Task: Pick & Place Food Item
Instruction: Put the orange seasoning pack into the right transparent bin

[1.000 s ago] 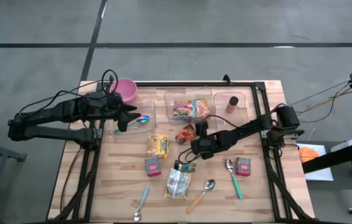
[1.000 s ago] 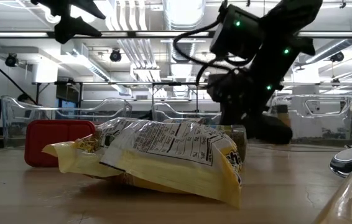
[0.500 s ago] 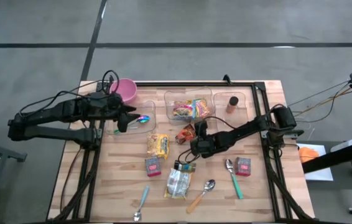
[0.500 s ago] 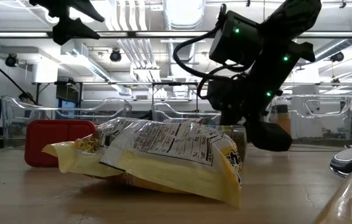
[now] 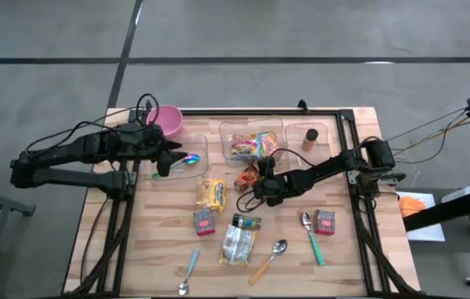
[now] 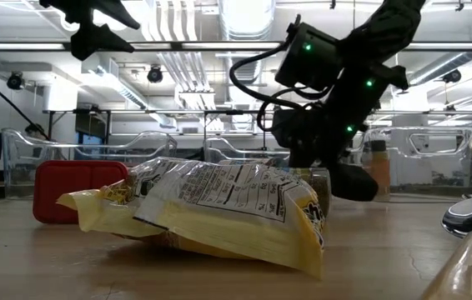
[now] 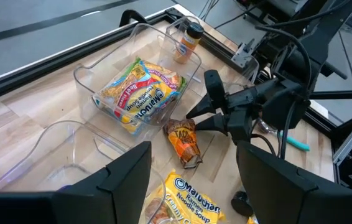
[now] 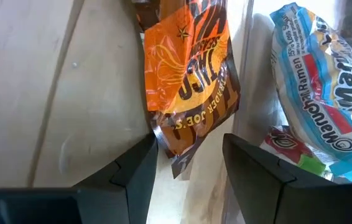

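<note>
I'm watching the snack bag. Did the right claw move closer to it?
Yes. In the high view the right claw slid away from the small jar, toward the orange snack bag beside the middle bin.

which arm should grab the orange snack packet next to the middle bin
The right. Its claw is open with the orange snack packet right in front of its fingers, beside the clear bin. The left claw hangs back over another bin, farther from the packet.

Three spoons lie on the wooden table, on the front-edge side of the right gripper [image 5: 257, 186]: a teal-handled spoon [image 5: 310, 235] nearest, an orange-handled spoon [image 5: 270, 257] beyond, a blue-handled spoon [image 5: 189, 270] farthest. A pink bowl [image 5: 167, 120] sits well apart, at the far-left corner.
</note>
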Motion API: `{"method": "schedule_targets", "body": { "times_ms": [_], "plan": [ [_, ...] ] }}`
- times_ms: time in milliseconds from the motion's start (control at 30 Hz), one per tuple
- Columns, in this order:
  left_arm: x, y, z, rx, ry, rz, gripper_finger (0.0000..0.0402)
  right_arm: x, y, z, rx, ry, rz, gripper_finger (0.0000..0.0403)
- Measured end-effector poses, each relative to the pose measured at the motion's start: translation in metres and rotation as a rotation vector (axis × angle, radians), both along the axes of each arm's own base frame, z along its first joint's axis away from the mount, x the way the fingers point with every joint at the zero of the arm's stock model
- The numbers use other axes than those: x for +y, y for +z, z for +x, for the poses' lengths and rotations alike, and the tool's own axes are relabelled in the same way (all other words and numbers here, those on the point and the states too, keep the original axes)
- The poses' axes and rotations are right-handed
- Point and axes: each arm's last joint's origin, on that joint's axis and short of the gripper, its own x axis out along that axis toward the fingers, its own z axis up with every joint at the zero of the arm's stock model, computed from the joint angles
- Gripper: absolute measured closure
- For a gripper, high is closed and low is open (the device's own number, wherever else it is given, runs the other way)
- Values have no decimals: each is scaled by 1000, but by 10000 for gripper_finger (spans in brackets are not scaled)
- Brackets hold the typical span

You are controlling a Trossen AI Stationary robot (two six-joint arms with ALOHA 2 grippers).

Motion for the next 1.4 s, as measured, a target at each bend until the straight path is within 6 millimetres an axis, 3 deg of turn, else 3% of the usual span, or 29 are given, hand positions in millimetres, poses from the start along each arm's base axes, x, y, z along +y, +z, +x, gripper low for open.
{"method": "schedule_targets", "body": {
  "times_ms": [300,633,933,1067,1400],
  "plan": [
    [0,0,0,0,0,1,159,-5,-3,0,-6,33,16,226],
    [0,0,0,0,0,0,159,-4,-7,-3,-19,20,62,382],
    [0,0,0,0,1,-1,159,-1,-4,-3,-65,-36,97,395],
    [0,0,0,-4,7,-12,159,8,7,-7,-71,-19,104,396],
    [0,0,0,-8,17,-12,159,17,64,-20,-182,-2,175,396]
  ]
}}
